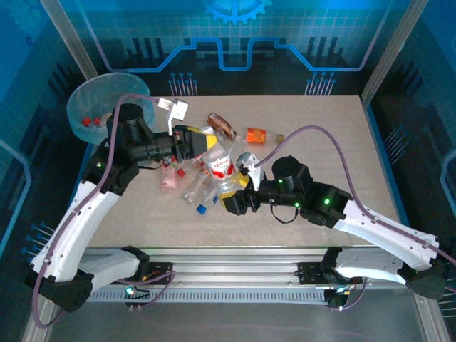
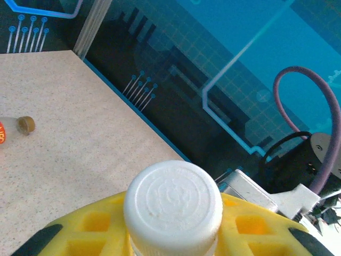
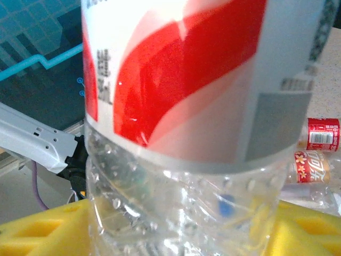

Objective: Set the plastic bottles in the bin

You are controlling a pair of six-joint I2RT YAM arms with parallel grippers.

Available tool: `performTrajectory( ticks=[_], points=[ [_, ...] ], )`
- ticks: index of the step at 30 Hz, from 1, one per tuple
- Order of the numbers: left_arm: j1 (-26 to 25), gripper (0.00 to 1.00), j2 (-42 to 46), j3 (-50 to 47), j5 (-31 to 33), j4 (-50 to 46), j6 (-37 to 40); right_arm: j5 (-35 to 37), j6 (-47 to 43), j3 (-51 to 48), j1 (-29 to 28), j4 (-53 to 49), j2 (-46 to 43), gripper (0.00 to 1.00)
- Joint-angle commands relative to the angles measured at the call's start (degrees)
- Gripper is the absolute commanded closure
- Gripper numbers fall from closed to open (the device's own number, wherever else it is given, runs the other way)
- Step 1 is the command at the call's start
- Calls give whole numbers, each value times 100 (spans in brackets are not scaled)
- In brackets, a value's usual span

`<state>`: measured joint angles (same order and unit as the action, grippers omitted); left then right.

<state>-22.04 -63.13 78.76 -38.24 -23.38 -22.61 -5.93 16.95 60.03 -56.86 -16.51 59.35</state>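
Spreading beneath blue-lit, circuit-patterned walls [image 1: 285, 43], the speckled beige surface [image 1: 320, 142] carries scattered plastic bottles [image 1: 196, 192] at its centre — the bag-lined bin [image 1: 82, 107] sits at its far left corner. The left tool [image 1: 203, 142] is clenched on the white cap [image 2: 173, 205] of a red-labelled bottle [image 1: 222, 167]; the right tool [image 1: 235, 187] brackets its body — grip unclear.
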Motion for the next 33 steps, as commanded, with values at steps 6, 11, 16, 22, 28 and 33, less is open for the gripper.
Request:
performTrajectory(
  ticks=[6, 11, 16, 22, 28, 33],
  points=[
    [24, 100, 106, 998, 2153, -920, 618, 1046, -221, 737, -97, 32, 119, 9],
    [482, 100, -65, 1765, 3325, -1439, 1287, 1296, -491, 1440, -97, 191, 627, 9],
    [1764, 100, -388, 2520, 3882, -1537, 1625, 1267, -748, 1970, -96, 326, 1173, 9],
    [2952, 100, -965, 2999, 4640, -1200, 2275, 1051, -753, 2085, -110, 412, 1494, 10],
    [4049, 100, -1469, 3014, 4509, -524, 1990, 967, -693, 1945, -110, 394, 1537, 11],
    [4467, 100, -1858, 2829, 4463, -17, 1887, 919, -675, 1846, -109, 326, 1567, 11]
  ],
)
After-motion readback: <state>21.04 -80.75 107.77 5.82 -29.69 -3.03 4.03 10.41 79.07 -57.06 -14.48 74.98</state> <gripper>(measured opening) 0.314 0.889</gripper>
